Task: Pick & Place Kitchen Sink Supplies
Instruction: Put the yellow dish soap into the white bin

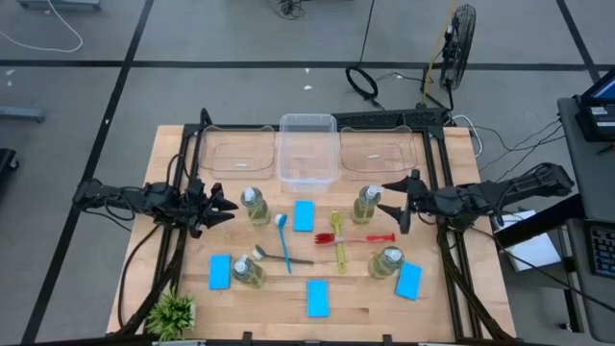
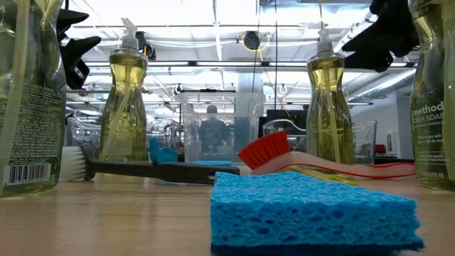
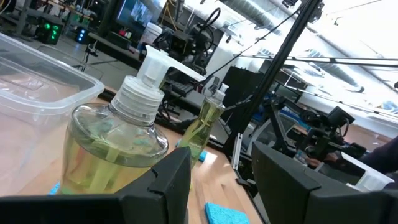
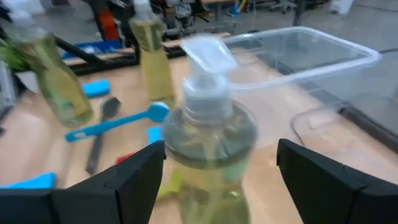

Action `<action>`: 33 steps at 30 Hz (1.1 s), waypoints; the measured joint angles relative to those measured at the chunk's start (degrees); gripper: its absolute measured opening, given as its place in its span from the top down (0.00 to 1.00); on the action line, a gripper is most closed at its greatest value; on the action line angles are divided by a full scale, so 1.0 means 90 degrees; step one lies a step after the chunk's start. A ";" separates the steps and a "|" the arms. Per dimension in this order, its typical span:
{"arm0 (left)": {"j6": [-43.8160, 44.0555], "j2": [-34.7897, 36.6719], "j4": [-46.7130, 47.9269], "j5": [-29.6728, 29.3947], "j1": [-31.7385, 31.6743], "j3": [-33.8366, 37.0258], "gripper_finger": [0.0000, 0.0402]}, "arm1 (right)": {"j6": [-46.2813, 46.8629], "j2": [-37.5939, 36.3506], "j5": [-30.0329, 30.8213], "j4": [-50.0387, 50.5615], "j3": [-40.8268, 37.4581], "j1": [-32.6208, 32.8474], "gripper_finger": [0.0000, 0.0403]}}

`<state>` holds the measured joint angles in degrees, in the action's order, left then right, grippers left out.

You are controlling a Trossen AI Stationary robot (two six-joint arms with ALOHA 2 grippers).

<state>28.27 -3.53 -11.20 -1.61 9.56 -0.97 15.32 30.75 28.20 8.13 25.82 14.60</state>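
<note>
Bottles (image 1: 366, 204), sponges (image 1: 304, 215) and brushes (image 1: 338, 240) all lie outside the bins (image 1: 307, 151); right gripper (image 1: 401, 204), open, empty, flanks one bottle.

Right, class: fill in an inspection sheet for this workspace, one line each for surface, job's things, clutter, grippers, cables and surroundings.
Surface: wooden table, supplies spread over its middle.
Job's things: four soap bottles, e.g. one by the left gripper and one by the right; four blue sponges, e.g.; blue brush, red brush, yellow-green brush, dark-handled brush.
Clutter: three clear bins, nothing seen inside; small plant at a table corner.
Grippers: left gripper open beside its bottle; right gripper open, fingers either side of its bottle.
Cables: black loops on the floor.
Surroundings: fan; a person seen through the bins.
</note>
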 joint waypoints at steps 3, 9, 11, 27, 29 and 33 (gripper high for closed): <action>0.0001 0.0000 0.0002 0.0000 0.0000 0.0000 0.58 | -0.0043 0.0081 -0.0132 -0.0265 0.0002 -0.0003 0.26; 0.0003 0.0000 0.0005 0.0000 0.0000 0.0000 0.58 | -0.0114 0.0168 -0.0160 -0.0127 0.0005 -0.0003 0.26; 0.0006 0.0000 0.0005 0.0000 0.0000 0.0000 0.58 | -0.0113 0.0162 -0.0156 -0.0047 0.0005 -0.0003 0.26; 0.0012 0.0000 0.0007 0.0000 0.0000 0.0000 0.58 | 0.0419 0.0179 -0.0155 0.0264 -0.0378 -0.0003 0.26; 0.0012 0.0000 0.0007 0.0000 0.0000 0.0000 0.58 | 0.0544 0.0179 -0.0145 0.0263 -0.0466 -0.0003 0.26; 0.0030 0.0000 0.0007 0.0000 0.0000 0.0000 0.58 | 0.0600 0.0179 -0.0143 0.0238 -0.0510 -0.0003 0.26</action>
<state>28.55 -3.53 -11.14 -1.61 9.56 -0.97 20.72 32.36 26.92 10.27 21.23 14.57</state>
